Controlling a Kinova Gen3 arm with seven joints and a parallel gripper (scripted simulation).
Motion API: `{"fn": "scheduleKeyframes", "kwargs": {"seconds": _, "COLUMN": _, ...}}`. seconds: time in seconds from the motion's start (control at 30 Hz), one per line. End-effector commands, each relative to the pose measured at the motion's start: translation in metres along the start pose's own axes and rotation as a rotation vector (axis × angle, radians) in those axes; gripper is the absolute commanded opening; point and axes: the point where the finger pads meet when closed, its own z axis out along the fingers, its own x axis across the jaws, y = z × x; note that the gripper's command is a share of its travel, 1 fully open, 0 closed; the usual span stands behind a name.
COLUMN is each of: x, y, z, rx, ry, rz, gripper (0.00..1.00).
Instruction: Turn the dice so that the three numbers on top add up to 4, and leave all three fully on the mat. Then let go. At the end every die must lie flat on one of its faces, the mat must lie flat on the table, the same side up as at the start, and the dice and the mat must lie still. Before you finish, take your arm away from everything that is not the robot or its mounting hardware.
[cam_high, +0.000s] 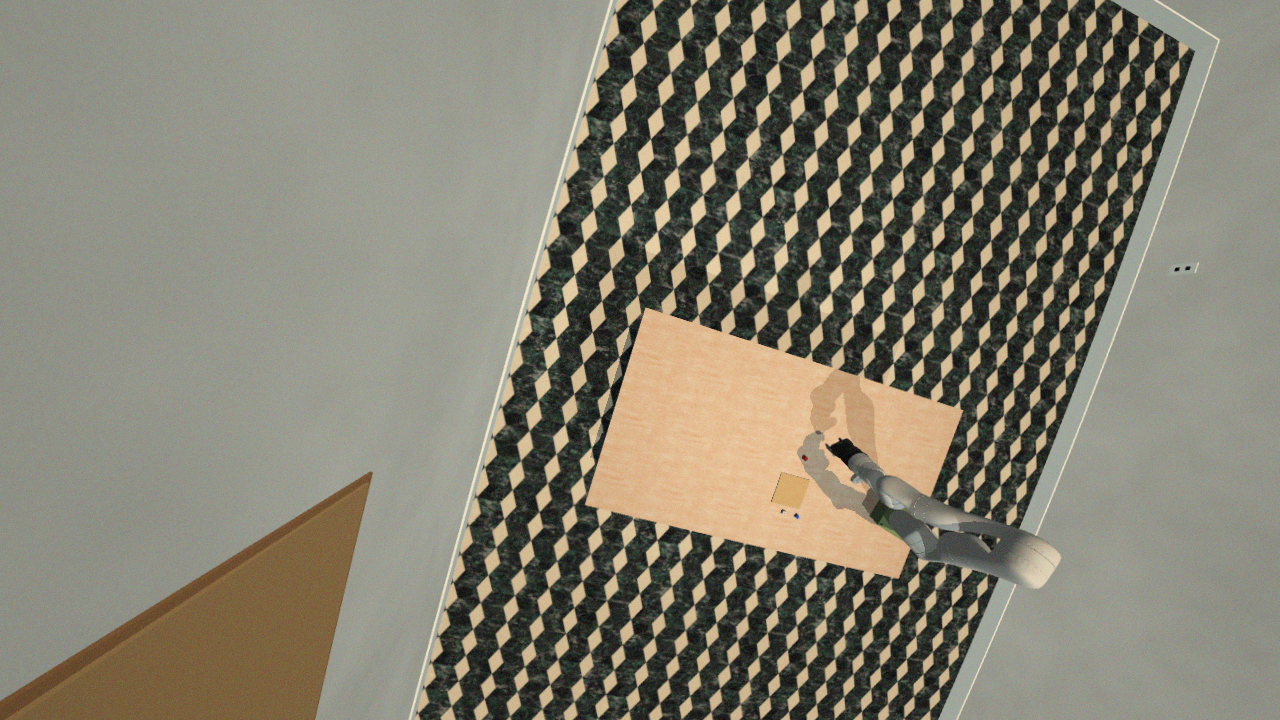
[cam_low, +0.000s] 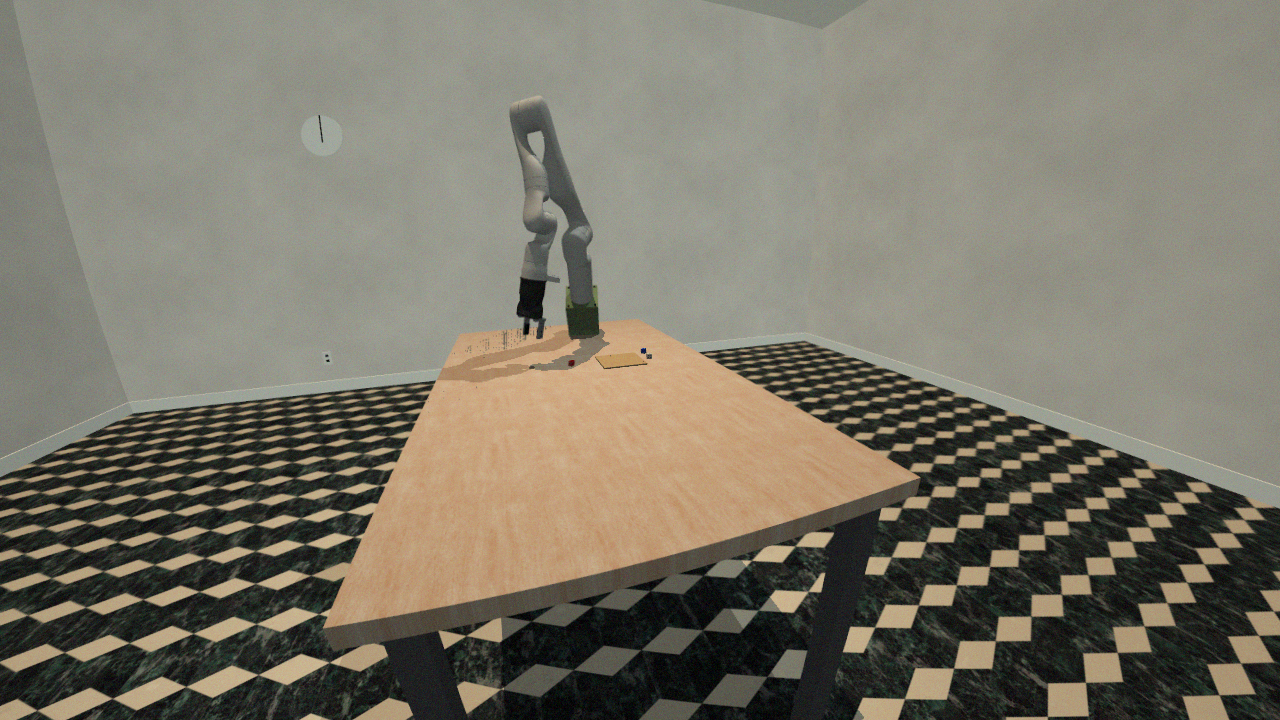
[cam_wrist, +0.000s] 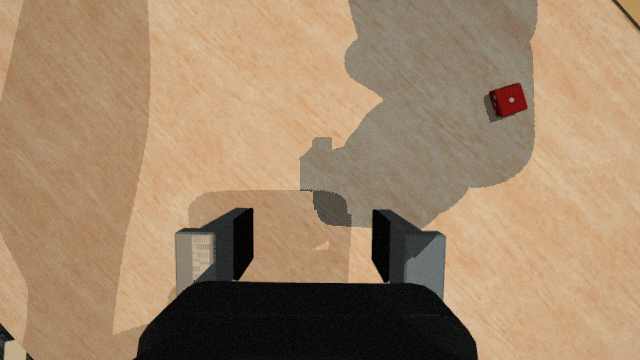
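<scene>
A red die lies flat on the bare table, off the mat, with one pip on top in the wrist view. The tan mat lies flat with no dice on it. A blue die and a third small die lie on the table just beyond the mat's edge, too small to read. My gripper is open and empty. It hangs above the table, a short way from the red die.
The arm's green base stands on the wooden table close to the mat. The table edge lies just beyond the blue die. The arm's shadow falls over the red die.
</scene>
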Motion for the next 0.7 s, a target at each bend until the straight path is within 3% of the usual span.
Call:
{"fn": "scheduleKeyframes", "kwargs": {"seconds": 0.0, "x": 0.02, "y": -0.007, "z": 0.005, "rx": 0.016, "ry": 0.024, "rz": -0.057, "gripper": 1.0}}
{"fn": "scheduleKeyframes", "kwargs": {"seconds": 0.3, "x": 0.053, "y": -0.025, "z": 0.004, "rx": 0.046, "ry": 0.078, "rz": -0.165, "gripper": 1.0}}
{"fn": "scheduleKeyframes", "kwargs": {"seconds": 0.67, "x": 0.076, "y": -0.039, "z": 0.002, "rx": 0.067, "ry": 0.118, "rz": -0.244, "gripper": 1.0}}
